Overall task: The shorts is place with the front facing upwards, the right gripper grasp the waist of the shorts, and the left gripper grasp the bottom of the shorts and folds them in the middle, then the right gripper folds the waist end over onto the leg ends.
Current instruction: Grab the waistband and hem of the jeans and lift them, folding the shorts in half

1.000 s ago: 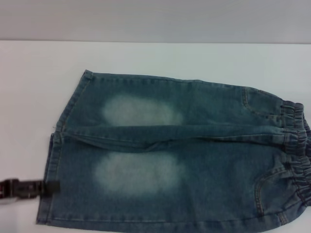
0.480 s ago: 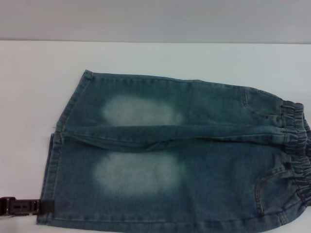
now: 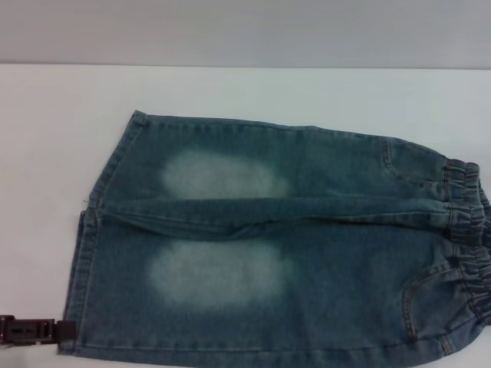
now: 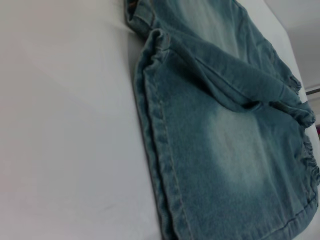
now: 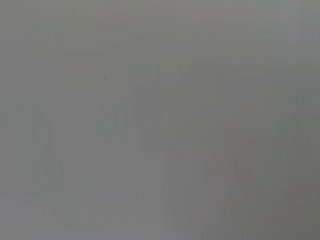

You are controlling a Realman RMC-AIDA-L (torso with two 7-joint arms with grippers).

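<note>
- The left gripper (image 3: 34, 331) pokes in low at the left side of the head view. Only its dark tip shows, and the rest is cut off.
- Its claw is part open, but I cannot tell whether it holds anything. Its tip sits right at the near corner of the closest leg hem (image 3: 73, 295).
- The right gripper is not in any view. The right wrist view shows only flat grey.
- The shorts (image 3: 268, 245) lie flat on the white table (image 3: 46, 138), front side up. They spread out from the left gripper's tip, across to the other side.
- The leg hems are the part closest to that gripper. The waist (image 3: 468, 253) is the part farthest from it, puckered and darker blue.
- The waist is cut off at the right side of the head view. The near side of the shorts is cut off at the bottom.
- Each leg has a pale faded patch. A raised fold (image 3: 253, 222) runs between the two legs.
- In the left wrist view the hem (image 4: 155, 165) looks thick and stitched, a bit lifted at the corner between the legs.
- Bare white table lies beside the hems and past the far leg. A grey wall (image 3: 245, 31) stands behind the table.
</note>
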